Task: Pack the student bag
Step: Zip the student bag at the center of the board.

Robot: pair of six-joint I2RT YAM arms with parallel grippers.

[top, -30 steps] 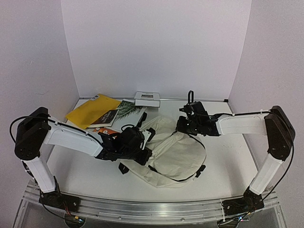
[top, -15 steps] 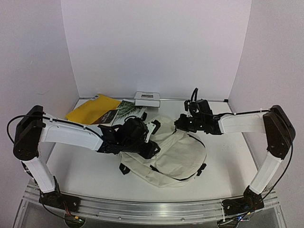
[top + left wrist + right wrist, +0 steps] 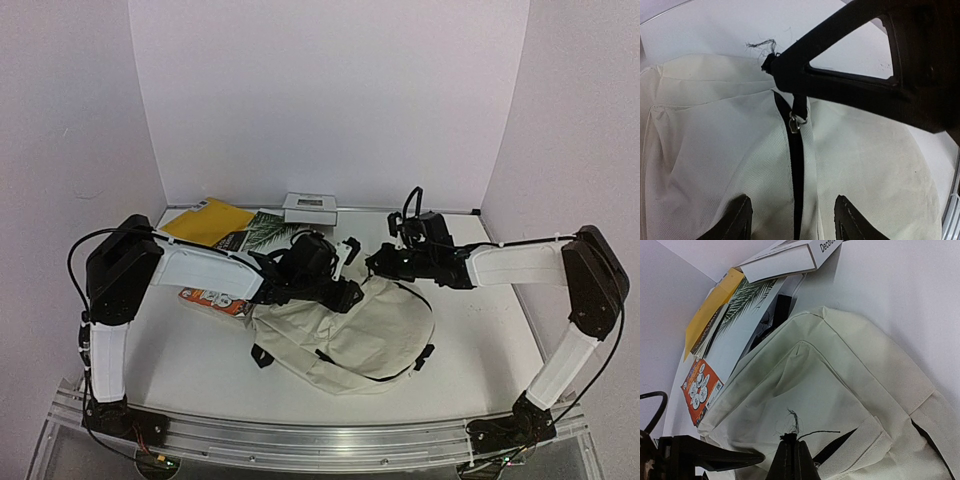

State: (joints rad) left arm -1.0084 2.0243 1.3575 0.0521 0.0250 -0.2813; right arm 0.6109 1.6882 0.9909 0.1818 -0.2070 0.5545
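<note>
Packing looks barely begun: the bag [image 3: 350, 330] lies mid-desk [image 3: 490, 330], zip [image 3: 795, 165] seemingly closed, books [image 3: 205, 222] outside at the back left, the right hand [image 3: 790, 444] pinched shut on its black strap [image 3: 850, 92], the left hand [image 3: 792, 206] part-open and empty above the zip.

Student bag [image 3: 350, 335]: cream fabric backpack, lying flat and slumped mid-desk [image 3: 480, 330], cloth creased. Black zipper [image 3: 796, 170] runs down the middle of its upturned face, with the metal pull [image 3: 794, 121] near the upper end. Black strap [image 3: 415, 360] loops along its right edge. Frayed thread [image 3: 760, 45] at the top seam.
</note>
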